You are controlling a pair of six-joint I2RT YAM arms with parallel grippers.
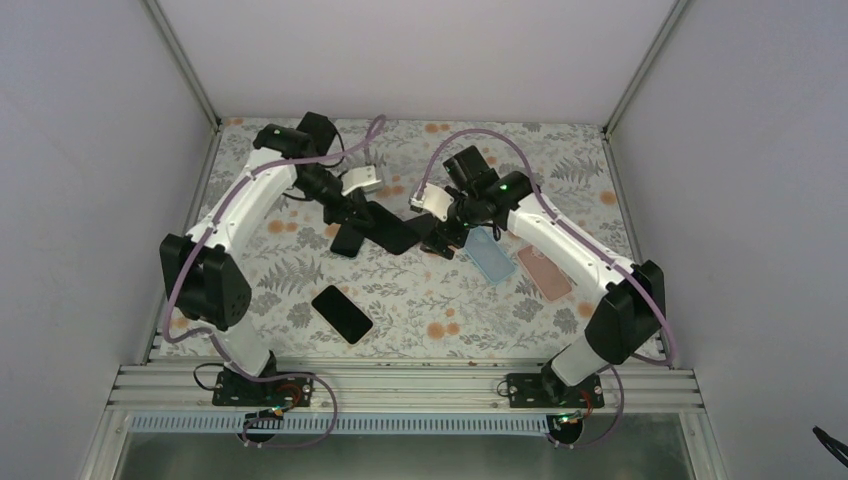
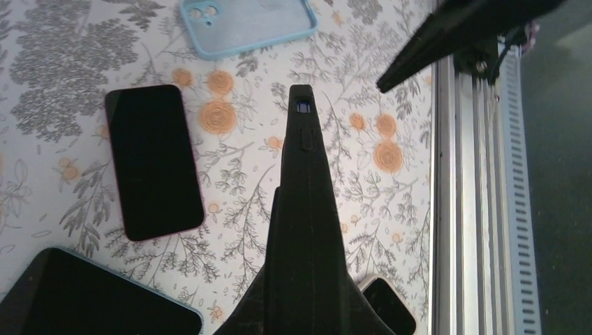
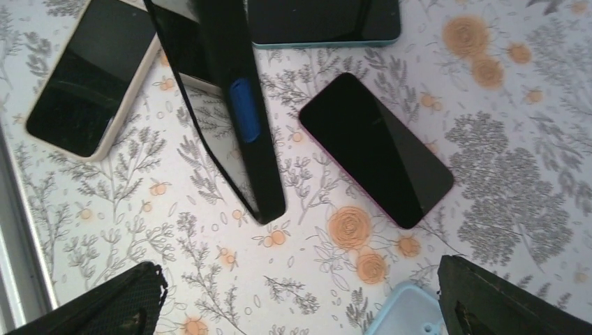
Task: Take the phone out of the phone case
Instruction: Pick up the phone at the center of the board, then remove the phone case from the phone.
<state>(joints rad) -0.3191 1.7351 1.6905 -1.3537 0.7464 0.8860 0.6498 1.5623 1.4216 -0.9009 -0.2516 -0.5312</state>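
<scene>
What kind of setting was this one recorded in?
Probably a lab test booth rather than a home: plain white walls on aluminium posts, a floral tablecloth over the table, and a metal rail along the near edge.

Black phone case (image 1: pixel 388 229) — floral table (image 1: pixel 450 300) (grey ferns, orange blooms)

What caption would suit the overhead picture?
Left gripper shut on a black cased phone over the flowered table, open right gripper close beside it.

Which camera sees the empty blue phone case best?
The left wrist view: the empty blue case is close, its camera hole plain, only the far edge cropped. The top external view shows it small; the right wrist view only a corner.
</scene>
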